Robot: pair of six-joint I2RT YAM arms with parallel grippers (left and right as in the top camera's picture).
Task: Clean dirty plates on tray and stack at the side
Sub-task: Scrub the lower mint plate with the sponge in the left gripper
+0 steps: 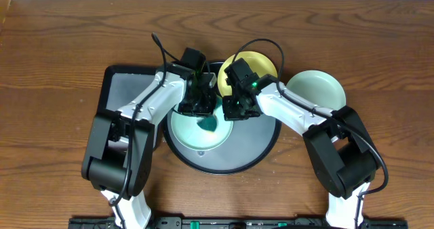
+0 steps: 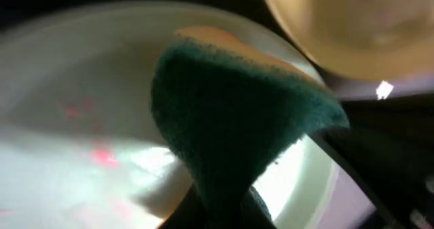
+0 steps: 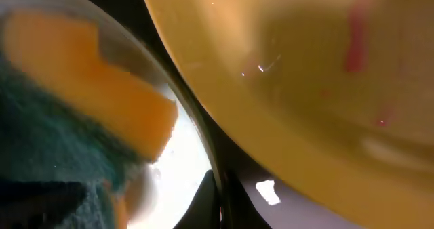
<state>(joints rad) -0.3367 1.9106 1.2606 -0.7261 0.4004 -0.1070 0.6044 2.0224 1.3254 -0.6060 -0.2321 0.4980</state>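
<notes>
A pale mint-green plate [image 1: 190, 135] lies on the round black tray [image 1: 266, 150]. My left gripper [image 1: 202, 109] is shut on a green and orange sponge [image 1: 209, 124] and presses it onto this plate. In the left wrist view the sponge [image 2: 237, 120] covers the plate [image 2: 68, 154], which has pink smears. My right gripper [image 1: 231, 111] is shut on that plate's rim [image 3: 178, 168]; its jaws [image 3: 220, 202] pinch the edge. A pale yellow plate [image 1: 256, 65] with red stains [image 3: 305, 66] sits at the tray's back. A second mint plate [image 1: 316, 91] lies on the table to the right of the tray.
A rectangular black tray [image 1: 125, 87] with rounded corners lies left of the round tray, under my left arm. The table is brown wood. The yellow plate also shows in the left wrist view [image 2: 339, 26].
</notes>
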